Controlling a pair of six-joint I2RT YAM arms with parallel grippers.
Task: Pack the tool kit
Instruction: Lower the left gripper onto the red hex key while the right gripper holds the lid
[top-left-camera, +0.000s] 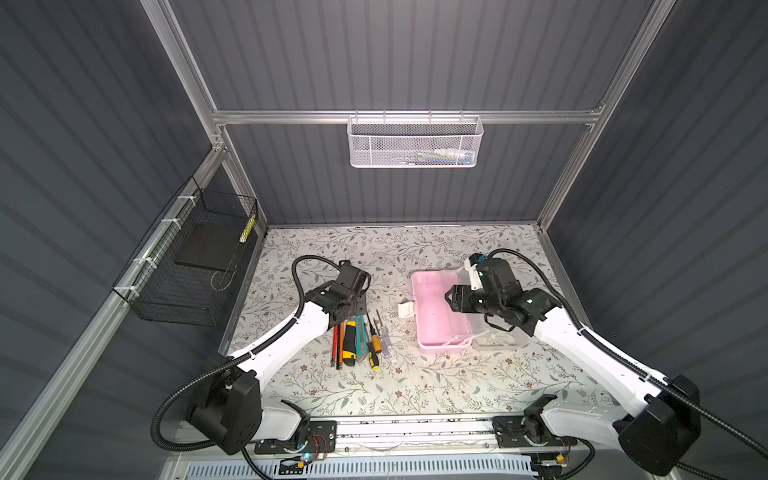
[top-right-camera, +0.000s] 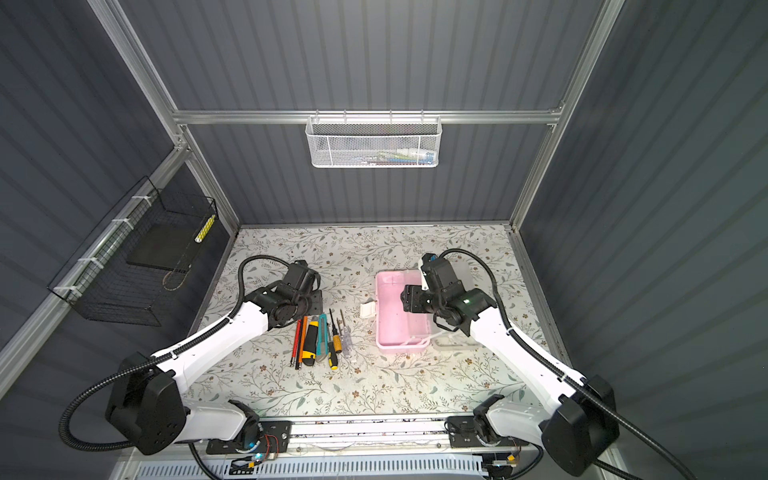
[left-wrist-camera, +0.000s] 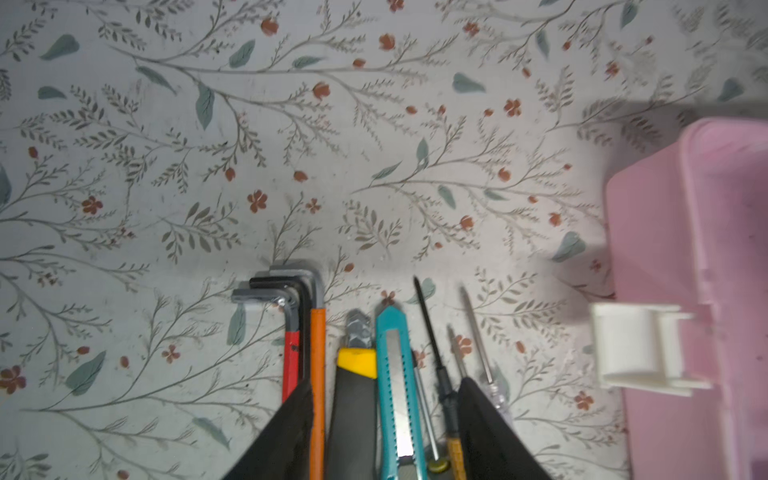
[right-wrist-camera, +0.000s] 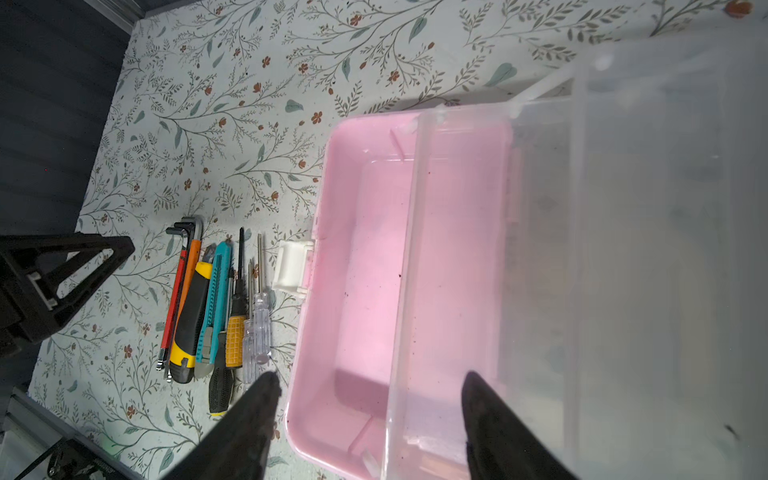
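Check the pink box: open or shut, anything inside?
Open, apparently empty. The lid is swung back beside the box, its visible floor is bare, and the tools lie on the table.

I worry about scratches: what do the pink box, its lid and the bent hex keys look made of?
Pink box: seemingly moulded plastic, smooth, slightly glossy, with rounded corners.
Lid: frosted translucent plastic; the pink shows dimly through it.
Hex keys: probably steel, dull grey and black at the bends; the red and orange shanks look coated, perhaps plastic.
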